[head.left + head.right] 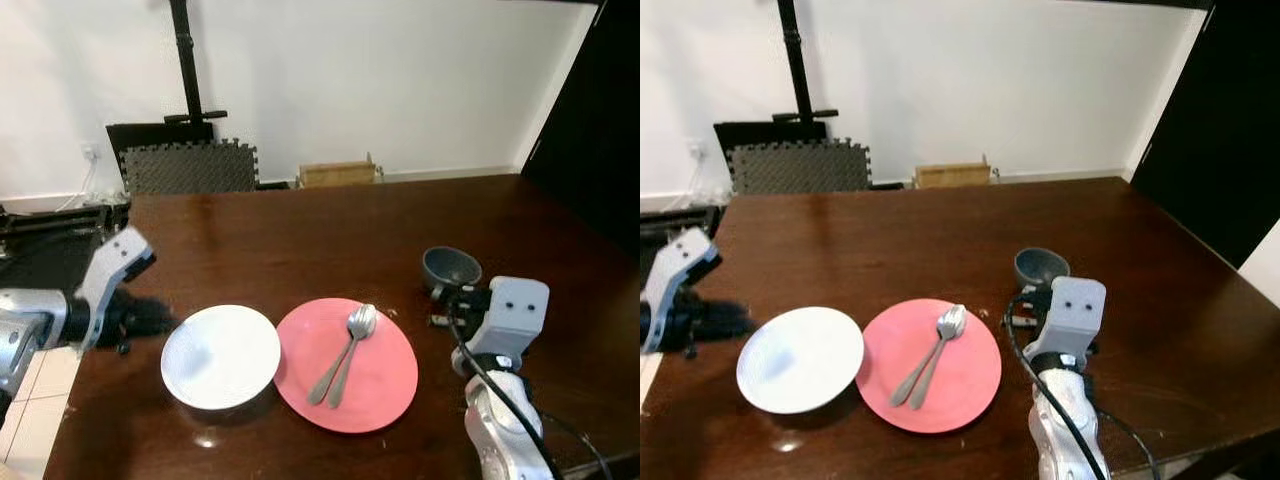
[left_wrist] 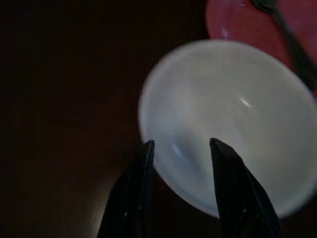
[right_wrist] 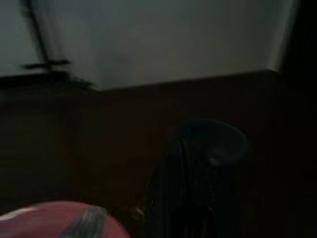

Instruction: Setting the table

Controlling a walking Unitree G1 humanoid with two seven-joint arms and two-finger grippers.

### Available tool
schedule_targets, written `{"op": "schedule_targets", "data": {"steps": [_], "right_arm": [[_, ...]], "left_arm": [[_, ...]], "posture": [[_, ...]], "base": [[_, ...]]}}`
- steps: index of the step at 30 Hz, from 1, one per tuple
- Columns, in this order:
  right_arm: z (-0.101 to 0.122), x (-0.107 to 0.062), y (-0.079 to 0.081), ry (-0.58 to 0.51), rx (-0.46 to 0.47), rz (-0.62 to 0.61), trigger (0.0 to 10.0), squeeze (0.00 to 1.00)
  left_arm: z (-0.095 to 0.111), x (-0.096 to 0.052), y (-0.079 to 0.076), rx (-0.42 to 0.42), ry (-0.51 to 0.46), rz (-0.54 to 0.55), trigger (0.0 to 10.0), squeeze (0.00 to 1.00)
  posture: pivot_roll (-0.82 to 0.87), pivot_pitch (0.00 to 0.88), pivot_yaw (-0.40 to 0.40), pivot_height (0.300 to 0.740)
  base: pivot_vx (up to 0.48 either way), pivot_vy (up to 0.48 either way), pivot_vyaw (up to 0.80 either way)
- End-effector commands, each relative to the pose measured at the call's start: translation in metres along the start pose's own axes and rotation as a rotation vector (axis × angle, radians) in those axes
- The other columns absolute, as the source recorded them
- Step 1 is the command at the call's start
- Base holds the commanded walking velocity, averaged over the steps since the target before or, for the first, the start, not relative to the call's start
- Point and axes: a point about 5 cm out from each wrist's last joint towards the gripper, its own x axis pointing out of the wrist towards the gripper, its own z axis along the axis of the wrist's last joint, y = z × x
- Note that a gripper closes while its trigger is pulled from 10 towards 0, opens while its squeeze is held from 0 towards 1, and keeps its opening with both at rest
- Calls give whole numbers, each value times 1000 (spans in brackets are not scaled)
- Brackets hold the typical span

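Observation:
On the dark wooden table (image 1: 300,240), a white bowl (image 1: 220,355) sits beside a pink plate (image 1: 346,364) that carries two spoons (image 1: 345,352) side by side. My left gripper (image 1: 160,320) hovers low at the bowl's left side. In the left wrist view it (image 2: 181,146) is open, with the bowl's rim (image 2: 163,163) just beyond its tips and nothing held. A small dark grey bowl (image 1: 451,267) stands to the right of the plate. My right gripper (image 1: 442,303) is just in front of it, and the grey bowl (image 3: 218,139) appears dimly in the right wrist view.
The table's left edge (image 1: 95,350) drops to a tiled floor. Beyond the far edge stand a black stand (image 1: 187,60), grey foam mats (image 1: 190,165) and a wooden box (image 1: 338,173) against the white wall. A dark doorway (image 1: 600,120) is at the right.

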Motion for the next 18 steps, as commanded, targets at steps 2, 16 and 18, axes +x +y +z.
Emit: {"op": "schedule_targets", "data": {"steps": [2,16,18], "right_arm": [[11,3,18,-25,35,156,10000,0],[4,-26,56,119,0,684,10000,0],[5,-26,58,117,4,703,10000,0]], "left_arm": [[8,3,-5,-61,-16,-77,10000,0],[1,16,0,19,41,19,10000,0],[5,15,3,10,22,47,10000,0]], "posture": [[53,55,36,740],[41,40,19,740],[41,40,19,740]], "base": [[0,0,0],[0,0,0],[0,0,0]]}}
